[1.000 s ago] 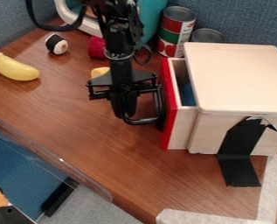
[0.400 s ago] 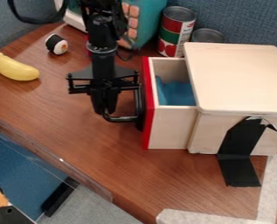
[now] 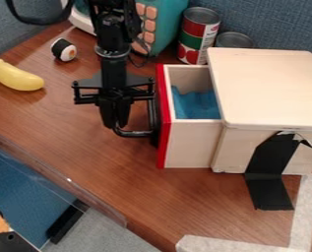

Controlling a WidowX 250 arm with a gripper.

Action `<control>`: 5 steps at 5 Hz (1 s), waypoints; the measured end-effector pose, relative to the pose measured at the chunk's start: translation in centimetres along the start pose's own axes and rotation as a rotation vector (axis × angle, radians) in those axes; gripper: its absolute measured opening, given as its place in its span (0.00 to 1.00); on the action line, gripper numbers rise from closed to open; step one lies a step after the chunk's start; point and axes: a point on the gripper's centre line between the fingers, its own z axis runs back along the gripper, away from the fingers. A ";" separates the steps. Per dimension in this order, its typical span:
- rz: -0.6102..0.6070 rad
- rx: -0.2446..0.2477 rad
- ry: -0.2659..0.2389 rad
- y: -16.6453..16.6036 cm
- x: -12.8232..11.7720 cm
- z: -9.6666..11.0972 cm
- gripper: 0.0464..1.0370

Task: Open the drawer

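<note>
Wood-grain tabletop [image 3: 86, 152] meets blue-grey partitions [image 3: 276, 22] behind. Over it hangs the gripper [image 3: 114, 120], down by the black handle [image 3: 135, 133] on the drawer's red front — spread or pressed together, I cannot tell. That drawer [image 3: 189, 142] stands well out of its pale wooden box [image 3: 266, 88], blue material [image 3: 199, 106] inside. Black tape [image 3: 270, 170] runs down the box onto the table. Behind stand two cans [image 3: 199, 34]; off to the left — a sushi piece [image 3: 64, 50] and a yellow banana [image 3: 18, 77].
</note>
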 end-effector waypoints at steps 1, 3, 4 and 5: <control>0.021 0.020 0.009 0.3 -0.1 0.0 0.11; 0.042 0.104 0.006 1.3 -0.1 0.3 0.11; 0.036 0.131 -0.018 1.4 0.0 0.3 0.11; 0.045 0.157 -0.023 1.6 0.0 0.4 0.15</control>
